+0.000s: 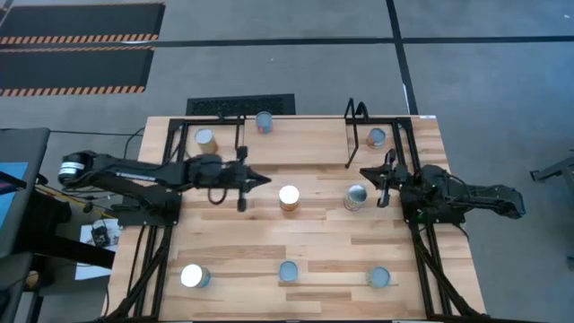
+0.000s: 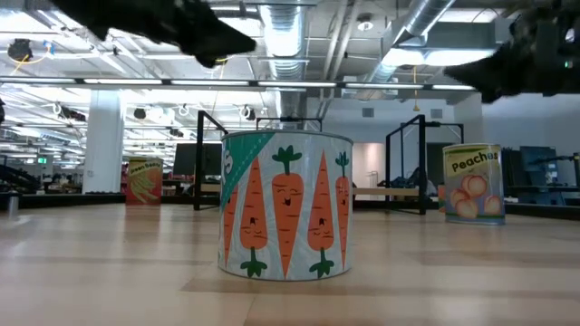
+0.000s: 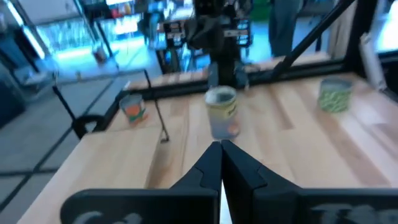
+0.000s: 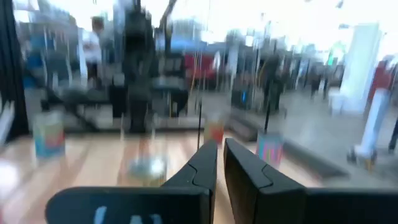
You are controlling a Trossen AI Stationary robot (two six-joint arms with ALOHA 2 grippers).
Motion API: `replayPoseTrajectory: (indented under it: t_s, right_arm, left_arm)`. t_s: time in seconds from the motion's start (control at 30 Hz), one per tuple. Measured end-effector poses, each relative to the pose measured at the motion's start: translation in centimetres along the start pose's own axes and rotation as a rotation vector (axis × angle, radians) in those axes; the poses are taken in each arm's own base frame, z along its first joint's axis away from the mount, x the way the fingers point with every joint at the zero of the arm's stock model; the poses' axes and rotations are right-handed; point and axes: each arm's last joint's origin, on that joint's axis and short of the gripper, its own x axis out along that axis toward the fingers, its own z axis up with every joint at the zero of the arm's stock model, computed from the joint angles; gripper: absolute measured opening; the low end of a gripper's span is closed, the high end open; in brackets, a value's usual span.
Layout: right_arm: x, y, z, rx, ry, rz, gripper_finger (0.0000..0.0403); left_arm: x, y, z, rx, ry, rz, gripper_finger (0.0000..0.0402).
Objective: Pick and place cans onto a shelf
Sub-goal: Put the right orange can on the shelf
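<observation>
Above the table (image 1: 314, 251) centre, our left gripper (image 1: 262, 180) hangs pressed together beside a can (image 1: 289, 197); our right gripper (image 1: 368, 172), jaws slightly parted, holds nothing

Seven upright cans (image 1: 289, 197) scattered across the tabletop, one on the shelf (image 1: 296, 148).

Blurred cans (image 4: 146, 169) in right wrist view

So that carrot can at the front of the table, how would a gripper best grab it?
Probably by its round side wall, coming straight down from above. The carrot can stands upright with bare table all round it, so two fingers could close across its width below the shiny top. The left gripper, fingers shut, is the nearer one; it would have to open first.
</observation>
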Motion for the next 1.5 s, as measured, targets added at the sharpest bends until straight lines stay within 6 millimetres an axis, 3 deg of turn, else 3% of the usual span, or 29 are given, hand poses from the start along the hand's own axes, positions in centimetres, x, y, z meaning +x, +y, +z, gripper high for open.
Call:
replayPoseTrajectory:
  t_s: [0.13,0.4,0.57,0.8,1.13,1.5]
  right_arm:
    - [-0.1,0.0,1.5,0.012,-0.146,0.041,0.0054]
    - [1.0,0.7,3.7,-0.004,-0.127,0.158,0.001]
    - [3.3,1.2,5.2,-0.027,-0.041,0.172,0.0009]
    - [8.2,2.8,6.6,-0.06,0.12,0.227,0.0011]
    - [14.8,5.3,5.7,-0.04,0.378,0.277,0.0029]
    - [18.7,7.7,3.2,-0.047,0.581,0.33,0.0087]
  left_arm:
    - [-1.9,-0.9,-1.1,-0.008,-0.105,-0.016,0.0]
    - [-4.6,-1.2,-3.2,-0.046,-0.241,-0.002,0.0]
    - [-5.5,-1.2,-3.8,-0.078,-0.247,0.004,0.0]
    - [-6.0,-1.2,-4.2,-0.085,-0.199,-0.001,0.0]
    - [-6.4,-1.0,-4.6,-0.108,-0.137,0.071,0.0]
    - [-6.4,-1.1,-5.1,-0.128,-0.084,0.064,0.0]
